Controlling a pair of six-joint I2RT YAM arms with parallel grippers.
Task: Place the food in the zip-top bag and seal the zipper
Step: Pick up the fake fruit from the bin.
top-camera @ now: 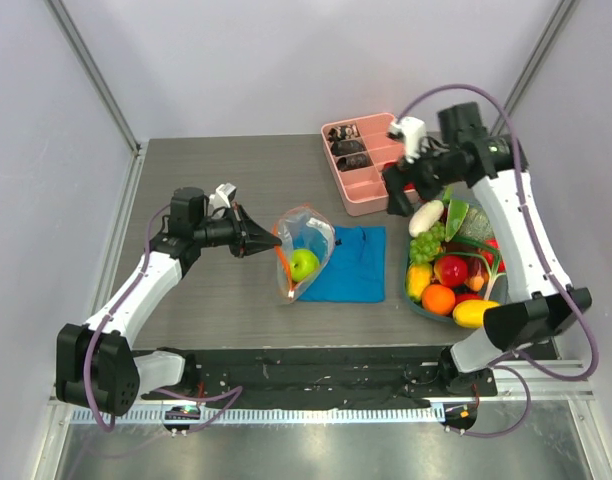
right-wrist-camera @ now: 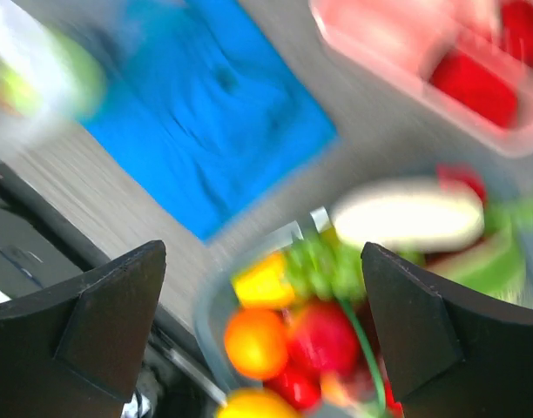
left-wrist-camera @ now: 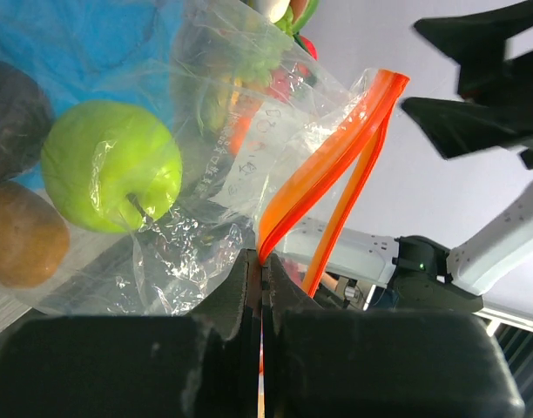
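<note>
Two grippers: right gripper [right-wrist-camera: 262, 261], fingers [right-wrist-camera: 110, 322] spread, above the food [top-camera: 451, 270] — left gripper [left-wrist-camera: 262, 270], nearer the zip-top bag [top-camera: 306, 250], pinching its zipper [left-wrist-camera: 336, 174].

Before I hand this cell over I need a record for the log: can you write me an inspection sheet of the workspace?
Surface: grey wood-grain table, no spills seen.
Job's things: zip-top bag lifted at one end, zipper apart, green apple inside; other food heaped in basket.
Clutter: blue cloth partly under the bag; pink divided tray at the back.
Tools: left tool shut on the zipper's end; right tool open, empty, over the basket's edge near the tray.
Cables: purple cable loops off each arm, none seen snagged.
Surroundings: plain walls, metal posts; nothing else seen.
</note>
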